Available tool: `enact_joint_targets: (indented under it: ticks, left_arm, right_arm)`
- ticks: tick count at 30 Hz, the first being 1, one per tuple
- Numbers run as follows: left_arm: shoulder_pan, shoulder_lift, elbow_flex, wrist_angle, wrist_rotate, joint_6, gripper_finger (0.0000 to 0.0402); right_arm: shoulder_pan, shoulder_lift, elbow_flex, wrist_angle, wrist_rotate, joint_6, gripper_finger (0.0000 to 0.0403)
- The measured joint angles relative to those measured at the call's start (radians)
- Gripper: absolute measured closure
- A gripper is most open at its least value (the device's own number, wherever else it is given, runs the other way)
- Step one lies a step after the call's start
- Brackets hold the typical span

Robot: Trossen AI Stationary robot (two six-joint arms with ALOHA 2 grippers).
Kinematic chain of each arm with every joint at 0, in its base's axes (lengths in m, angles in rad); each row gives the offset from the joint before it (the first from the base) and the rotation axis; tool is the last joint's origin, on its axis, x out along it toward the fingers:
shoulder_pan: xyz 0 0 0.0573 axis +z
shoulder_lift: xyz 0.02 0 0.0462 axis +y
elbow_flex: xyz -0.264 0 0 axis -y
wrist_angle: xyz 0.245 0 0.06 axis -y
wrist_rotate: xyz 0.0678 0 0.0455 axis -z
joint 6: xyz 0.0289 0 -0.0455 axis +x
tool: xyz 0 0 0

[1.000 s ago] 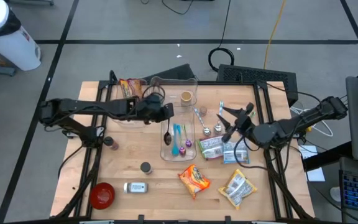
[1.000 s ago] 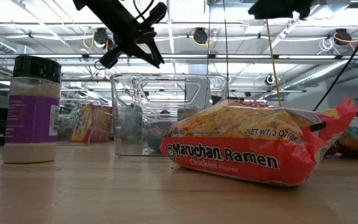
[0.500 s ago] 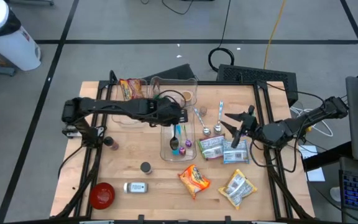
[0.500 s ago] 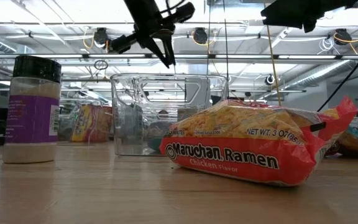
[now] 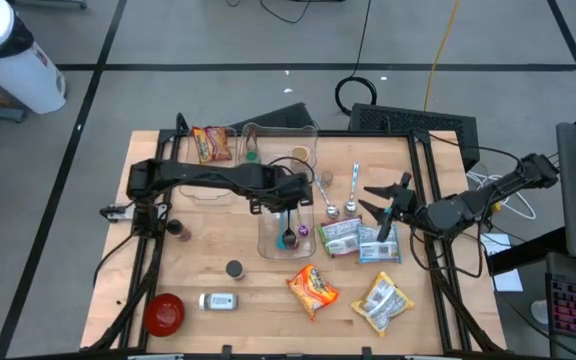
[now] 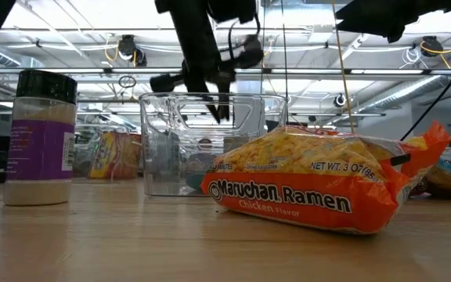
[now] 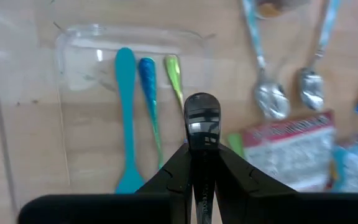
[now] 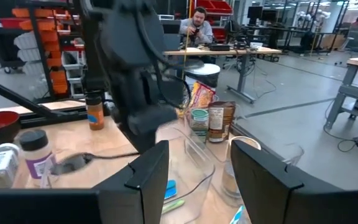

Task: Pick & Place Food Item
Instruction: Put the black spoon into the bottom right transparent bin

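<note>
Left gripper (image 7: 201, 177) pinching black spoon (image 7: 201, 121) above clear container (image 5: 286, 215), "Maruchan Ramen" packet (image 6: 319, 188), right gripper (image 8: 197, 174) spread

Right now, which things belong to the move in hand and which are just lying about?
In play: left gripper, jaws shut on a black spoon; clear plastic bin holding coloured spoons.
Lying about: orange ramen packet, red bowl, metal spoons, white spice jar.
</note>
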Motion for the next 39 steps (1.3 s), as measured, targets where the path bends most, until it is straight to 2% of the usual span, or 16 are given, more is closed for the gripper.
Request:
enact_joint_targets:
  ticks: [6, 14, 23, 33, 39]
  left_arm:
    - [0.001, 0.070, 0.000, -0.001, -0.002, -0.029, 0.0358]
    - [0.012, 0.100, 0.001, -0.002, -0.027, -0.059, 0.0358]
    - [0.019, 0.149, 0.000, -0.002, 0.036, -0.033, 0.0359]
    - [0.028, 0.163, 0.000, -0.008, 0.032, -0.033, 0.0359]
    - [0.032, 0.189, -0.001, -0.011, 0.088, -0.023, 0.0359]
  right_arm:
    - [0.006, 0.000, 0.000, -0.007, 0.000, 0.011, 0.0238]
    - [0.006, 0.000, 0.000, -0.023, 0.000, 0.011, 0.0238]
    - [0.006, 0.001, 0.000, -0.056, 0.000, 0.011, 0.0238]
    - [0.005, 0.001, 0.000, -0.088, 0.000, 0.019, 0.0238]
    - [0.005, 0.001, 0.000, -0.108, 0.000, 0.019, 0.0238]
